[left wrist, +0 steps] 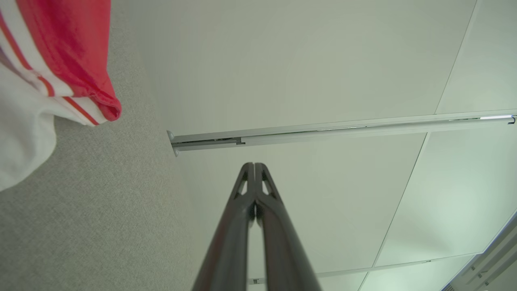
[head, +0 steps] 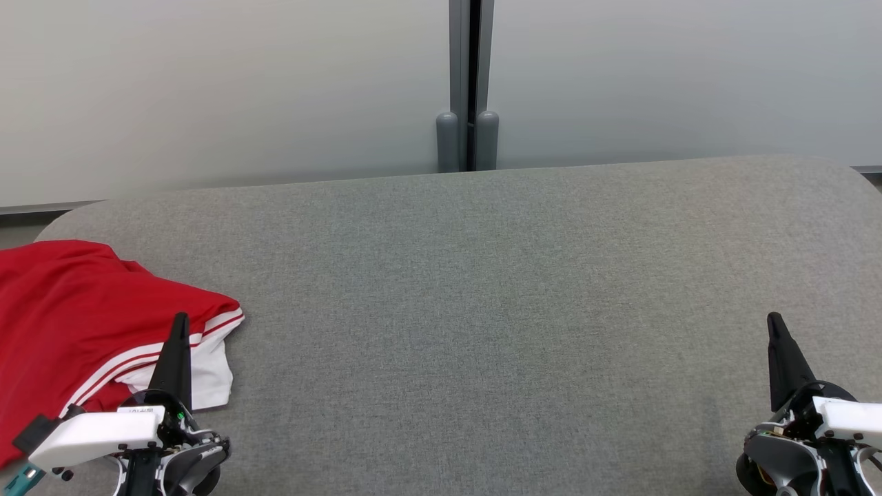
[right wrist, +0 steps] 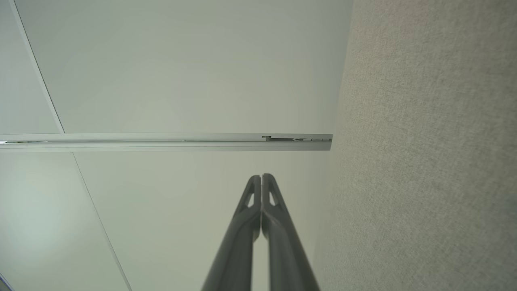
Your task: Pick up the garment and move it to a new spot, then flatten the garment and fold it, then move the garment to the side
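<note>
The garment [head: 83, 324] is red with white stripes and a white part, lying bunched at the left edge of the grey cushioned surface [head: 482, 289]. My left gripper [head: 180, 320] stands at the lower left, its shut fingers rising in front of the garment's striped edge and holding nothing. In the left wrist view the garment [left wrist: 60, 52] sits at the upper left, apart from the shut left gripper [left wrist: 254, 165]. My right gripper [head: 773, 318] is shut and empty at the lower right, far from the garment; its fingertips [right wrist: 261, 176] meet in the right wrist view.
The grey surface ends at a rounded far edge against pale wall panels [head: 207, 89]. A grey vertical post [head: 470, 83] stands between the panels behind the middle. The surface's right corner [head: 847, 172] curves away.
</note>
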### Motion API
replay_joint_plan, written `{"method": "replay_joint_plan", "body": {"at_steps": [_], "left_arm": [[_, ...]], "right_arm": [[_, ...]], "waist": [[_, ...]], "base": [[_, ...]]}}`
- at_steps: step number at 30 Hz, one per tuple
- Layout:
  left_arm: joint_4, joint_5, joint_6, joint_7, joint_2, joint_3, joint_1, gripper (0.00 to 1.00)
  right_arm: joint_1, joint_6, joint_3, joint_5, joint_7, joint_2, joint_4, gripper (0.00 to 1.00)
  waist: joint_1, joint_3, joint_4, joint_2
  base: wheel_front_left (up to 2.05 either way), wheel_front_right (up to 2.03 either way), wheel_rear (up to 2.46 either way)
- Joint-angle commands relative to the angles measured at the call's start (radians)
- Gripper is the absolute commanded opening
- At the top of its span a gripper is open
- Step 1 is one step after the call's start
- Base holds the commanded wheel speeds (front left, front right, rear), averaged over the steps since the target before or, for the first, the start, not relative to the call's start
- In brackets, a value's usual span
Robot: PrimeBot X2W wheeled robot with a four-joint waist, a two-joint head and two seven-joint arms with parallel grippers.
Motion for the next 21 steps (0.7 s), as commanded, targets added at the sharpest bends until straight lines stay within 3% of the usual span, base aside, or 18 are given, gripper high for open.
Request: {"method": "replay_joint_plan", "body": {"at_steps": [1, 2, 3, 15, 21], "left_arm": [[0.001, 0.001, -0.003, 0.002, 0.002, 0.002, -0.013, 0.00], [0.001, 0.001, -0.003, 0.002, 0.002, 0.002, -0.013, 0.00], [0.000, 0.000, 0.000, 0.000, 0.000, 0.000, 0.000, 1.00], [0.016, 0.012, 0.001, -0.044, -0.009, -0.019, 0.032, 1.00], [0.011, 0.043, 0.001, -0.077, -0.007, -0.016, 0.030, 1.00]], "right_arm": [[-0.010, 0.000, 0.001, -0.005, 0.002, -0.001, 0.001, 0.00], [-0.010, 0.000, 0.001, -0.005, 0.002, -0.001, 0.001, 0.00], [0.000, 0.000, 0.000, 0.000, 0.000, 0.000, 0.000, 1.00], [0.025, 0.000, 0.020, -0.049, -0.044, 0.007, 0.014, 1.00], [0.017, 0.000, 0.020, -0.147, -0.077, 0.006, 0.013, 1.00]], "waist": [[0.0000, 0.000, 0.000, 0.0000], [0.0000, 0.000, 0.000, 0.0000], [0.0000, 0.000, 0.000, 0.0000], [0.0000, 0.001, -0.001, 0.0000], [0.0000, 0.002, -0.002, 0.0000]], "base": [[0.00, 0.00, 0.00], [0.00, 0.00, 0.00], [0.00, 0.00, 0.00], [0.00, 0.00, 0.00], [0.00, 0.00, 0.00]]}}
